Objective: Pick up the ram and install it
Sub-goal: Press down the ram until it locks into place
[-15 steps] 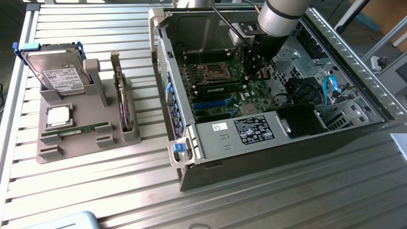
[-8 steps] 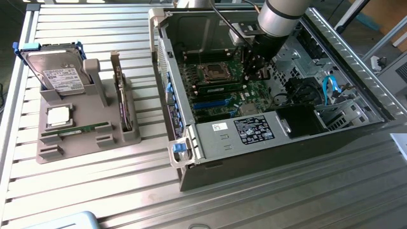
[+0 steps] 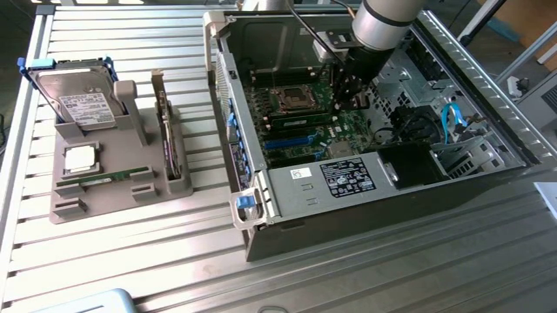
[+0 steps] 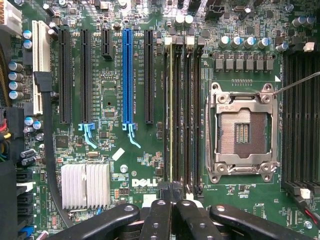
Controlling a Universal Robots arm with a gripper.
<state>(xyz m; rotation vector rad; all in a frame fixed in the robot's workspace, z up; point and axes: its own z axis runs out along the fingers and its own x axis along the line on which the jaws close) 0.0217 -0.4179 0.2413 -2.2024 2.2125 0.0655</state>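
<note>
A ram (image 4: 171, 115) stands edge-on in one of the black memory slots beside the empty processor socket (image 4: 242, 132). In the exterior view it is a thin green strip (image 3: 301, 120) on the motherboard inside the open computer case (image 3: 287, 228). My gripper (image 4: 172, 192) hangs just above one end of those slots, shut, its two black fingers (image 4: 157, 215) pressed together with nothing visible between them. In the exterior view my gripper (image 3: 351, 98) reaches down into the case close above the board. Another narrow green ram (image 3: 117, 177) lies in the grey holder (image 3: 122, 195) outside the case.
The grey holder also carries a hard drive (image 3: 78, 98), a square silver chip (image 3: 80, 158) and a taller card (image 3: 165, 130) standing on edge. Around the slots are a blue expansion slot (image 4: 127, 75), a finned heatsink (image 4: 85, 185) and capacitors. The case walls and blue cables (image 3: 451, 120) hem in the arm.
</note>
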